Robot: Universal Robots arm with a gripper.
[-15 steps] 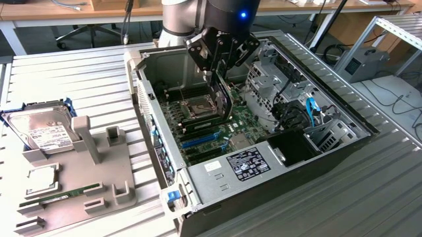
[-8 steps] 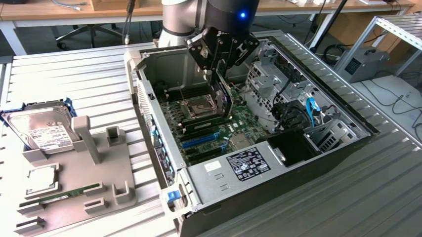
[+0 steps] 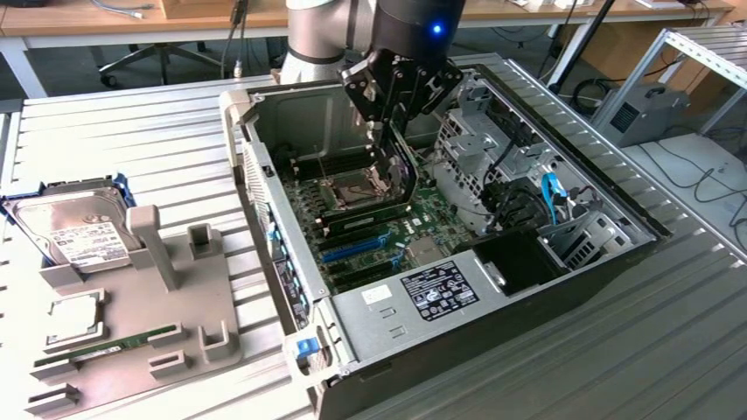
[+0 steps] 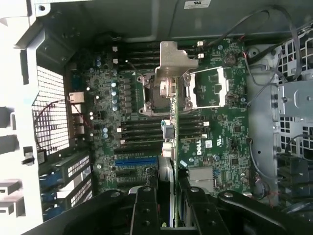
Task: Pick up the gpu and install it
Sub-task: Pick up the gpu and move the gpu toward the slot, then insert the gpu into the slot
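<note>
Gripping the gpu (image 3: 394, 175) edge-on, the claw (image 3: 391, 131) hangs inside the case (image 3: 247, 149).

Arm (image 3: 408, 35) ran off the exterior view's top edge. Gpu (image 4: 172, 115) showed edge-on in wrist view, faces hidden, near end lost between jaws. Hard drive (image 3: 76, 232) label print too small to read.

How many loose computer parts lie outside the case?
3, all at the grey fixture on the exterior view's left: a hard drive at its far end, a CPU nearer the camera, a RAM stick beside the CPU. Its posts may hide more.
</note>
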